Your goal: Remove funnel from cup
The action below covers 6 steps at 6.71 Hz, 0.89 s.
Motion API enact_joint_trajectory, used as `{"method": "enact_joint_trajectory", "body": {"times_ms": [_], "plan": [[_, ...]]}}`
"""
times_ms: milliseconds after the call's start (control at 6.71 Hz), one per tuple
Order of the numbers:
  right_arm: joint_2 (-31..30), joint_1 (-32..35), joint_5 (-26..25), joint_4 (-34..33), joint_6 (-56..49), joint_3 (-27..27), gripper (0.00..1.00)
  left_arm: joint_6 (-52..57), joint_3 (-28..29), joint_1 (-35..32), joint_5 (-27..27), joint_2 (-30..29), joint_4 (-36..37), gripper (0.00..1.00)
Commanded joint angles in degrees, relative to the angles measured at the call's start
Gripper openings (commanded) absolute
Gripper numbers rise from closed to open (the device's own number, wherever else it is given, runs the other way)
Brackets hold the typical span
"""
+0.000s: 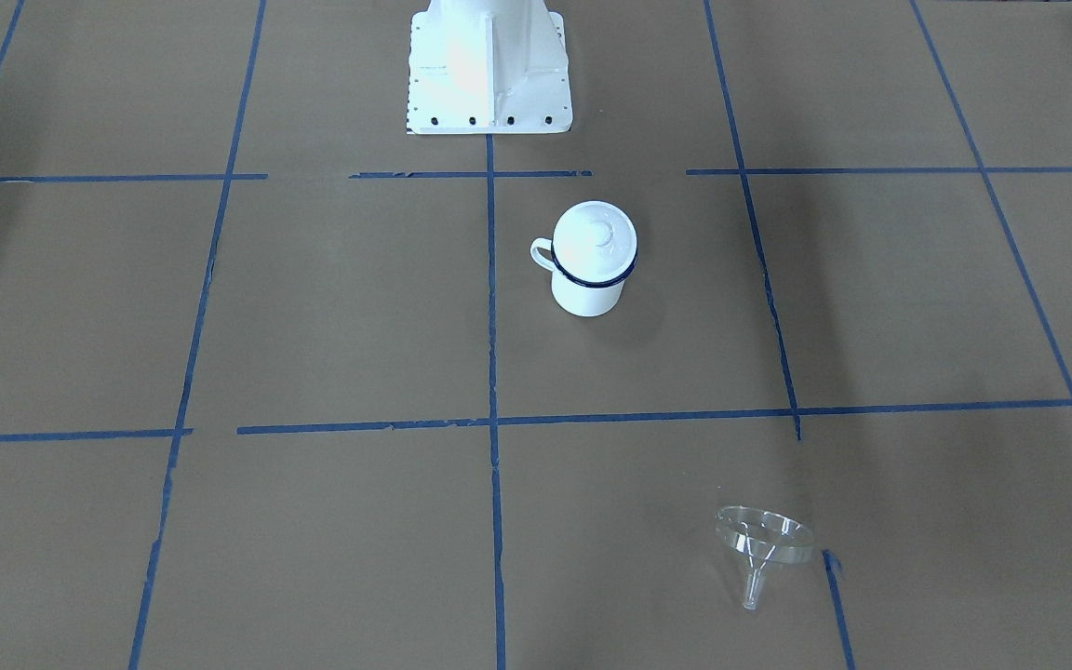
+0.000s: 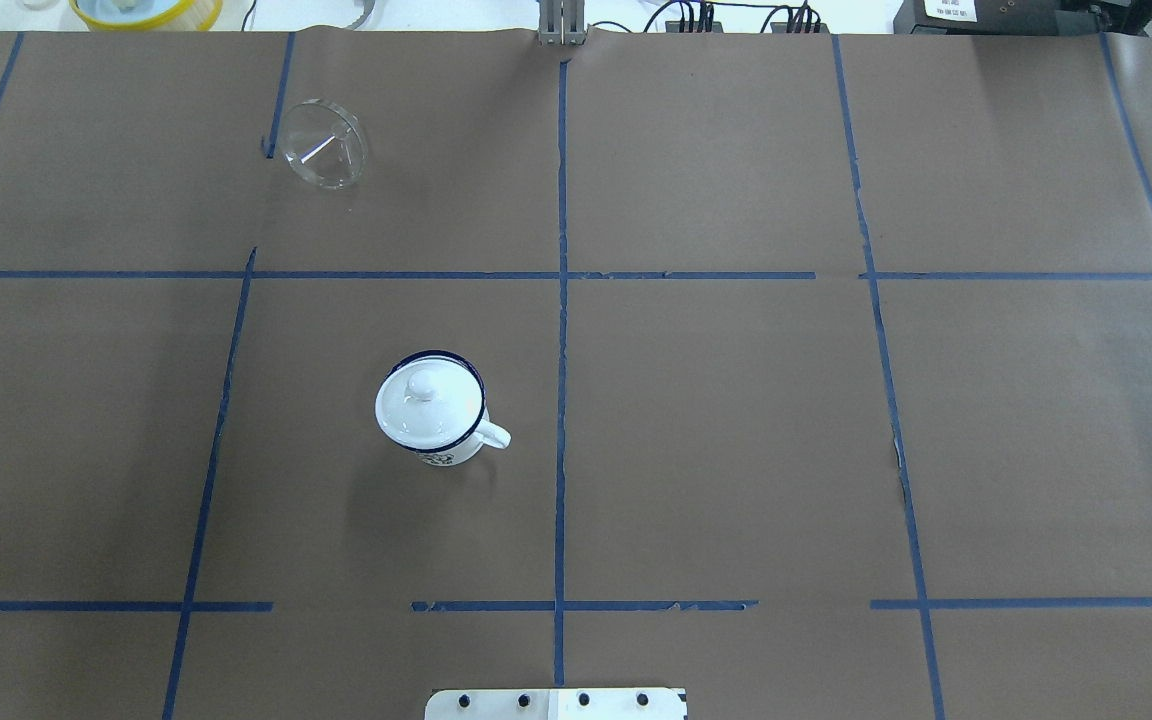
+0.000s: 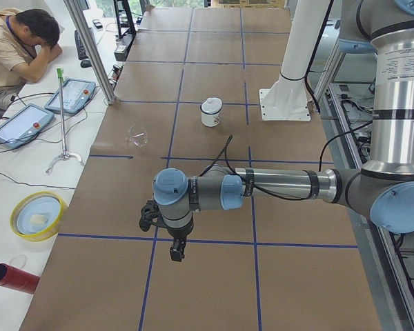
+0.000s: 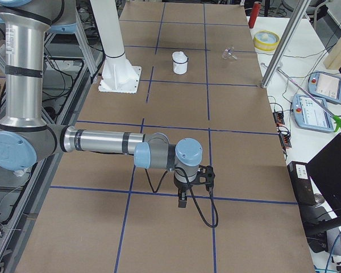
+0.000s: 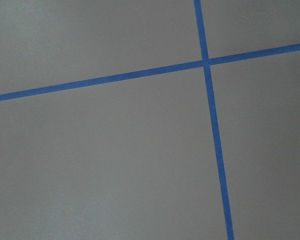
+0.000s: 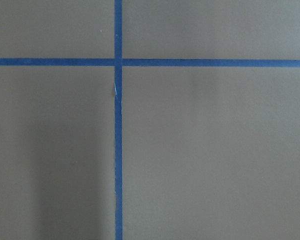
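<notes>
The funnel (image 1: 764, 544) is lying tipped over on the tabletop (image 1: 313, 326), well apart from the cup (image 1: 587, 288), which is standing upright under a white lid (image 1: 595, 240). The left hand (image 3: 176, 254) and right hand (image 4: 182, 203) are hanging elsewhere; I cannot tell their opening.
</notes>
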Motion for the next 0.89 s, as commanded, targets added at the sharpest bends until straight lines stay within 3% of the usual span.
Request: {"method": "enact_joint_trajectory", "body": {"times_ms": [0, 745], "plan": [[0.0, 0.0, 0.0, 0.0, 0.0, 0.0, 1.0, -3.51, -0.53, 0.06, -0.03, -0.51, -0.16, 1.0], [0.0, 0.0, 0.0, 0.0, 0.0, 0.0, 1.0, -3.51, -0.54, 0.15, -0.12, -0.6, -3.85, 1.0]]}}
